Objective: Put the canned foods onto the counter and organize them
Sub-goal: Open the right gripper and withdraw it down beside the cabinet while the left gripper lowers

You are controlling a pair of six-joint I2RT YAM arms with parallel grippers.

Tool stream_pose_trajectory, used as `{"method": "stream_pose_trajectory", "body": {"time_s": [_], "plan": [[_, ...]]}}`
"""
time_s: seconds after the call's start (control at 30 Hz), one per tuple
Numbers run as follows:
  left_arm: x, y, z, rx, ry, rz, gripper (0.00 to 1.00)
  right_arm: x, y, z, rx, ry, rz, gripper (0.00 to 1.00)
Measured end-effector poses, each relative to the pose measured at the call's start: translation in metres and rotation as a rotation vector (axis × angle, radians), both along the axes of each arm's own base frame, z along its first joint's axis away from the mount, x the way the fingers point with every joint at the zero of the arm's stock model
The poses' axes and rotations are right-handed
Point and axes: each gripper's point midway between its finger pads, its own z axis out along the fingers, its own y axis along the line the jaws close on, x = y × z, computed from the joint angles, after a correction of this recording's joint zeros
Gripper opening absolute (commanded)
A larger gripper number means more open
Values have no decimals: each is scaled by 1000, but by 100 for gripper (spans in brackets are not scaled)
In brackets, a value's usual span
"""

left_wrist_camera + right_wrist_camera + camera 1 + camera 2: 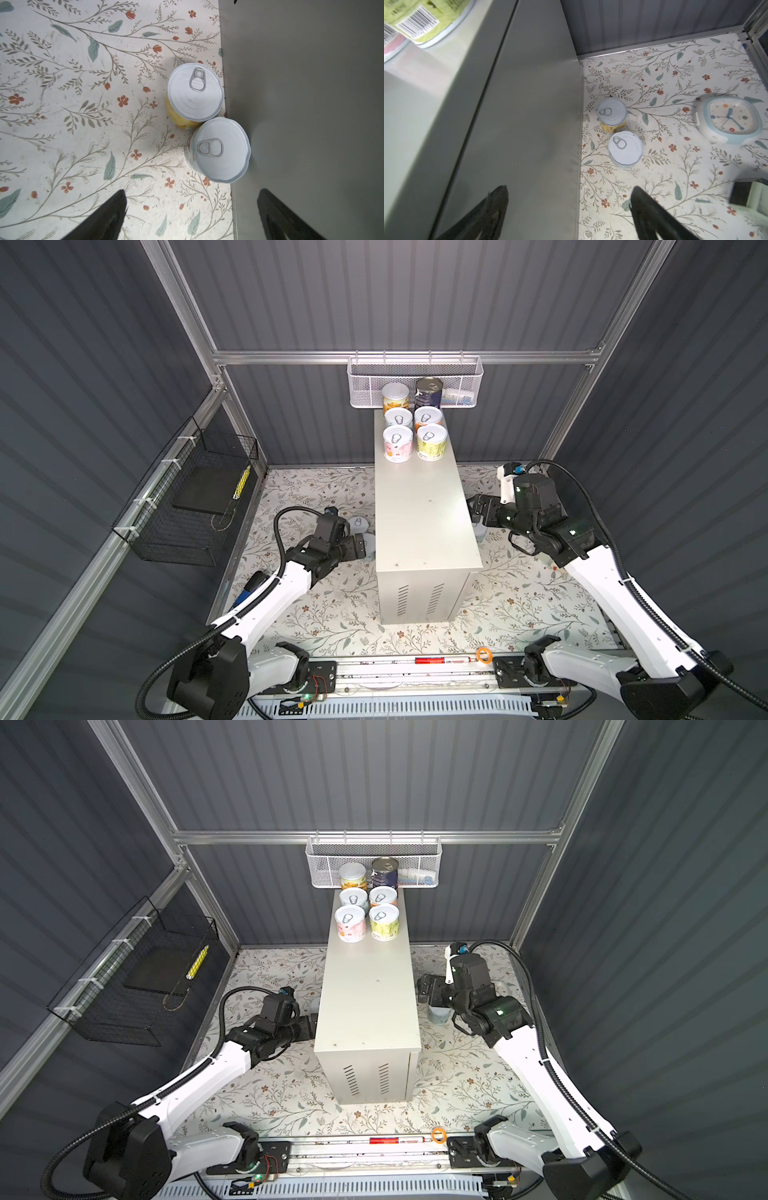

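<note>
1. Six canned foods (428,416) are standing in two tidy columns at the far end of the counter (424,514), upper middle in both top views. I'd say they are being packed to the back so the nearer stretch of the top is kept free for the rest.
2. Four more are waiting on the floral floor. A yellow-labelled can (195,91) and a pale can (222,149) are sitting close together right beside the counter's wall, centre-right of the left wrist view. A second yellow can (612,112) and a plain-lidded can (625,148) are sitting just beside the opposite wall, in the middle of the right wrist view.
3. The left gripper (193,192) is hovering above its pair with jaws spread wide and holding nothing, seemingly lining up on the pale can.
4. The right gripper (569,189) is also gaping wide and carrying nothing, with its two cans lying ahead of it.
5. A barcode is showing on the green-labelled can (423,22), upper left of the right wrist view, but the print around it is too blurred to read. The lids are showing only pull tabs. The numerals on the clock (729,120) are too small to make out.
</note>
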Motion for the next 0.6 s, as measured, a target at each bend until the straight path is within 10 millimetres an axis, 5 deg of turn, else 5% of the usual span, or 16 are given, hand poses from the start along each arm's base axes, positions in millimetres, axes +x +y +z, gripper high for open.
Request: {"method": "stream_pose_trajectory", "body": {"time_s": [0.6], "plan": [[13,-10,-35,-15,42,5,99,1,1,-3,18,6,-2,93]]}}
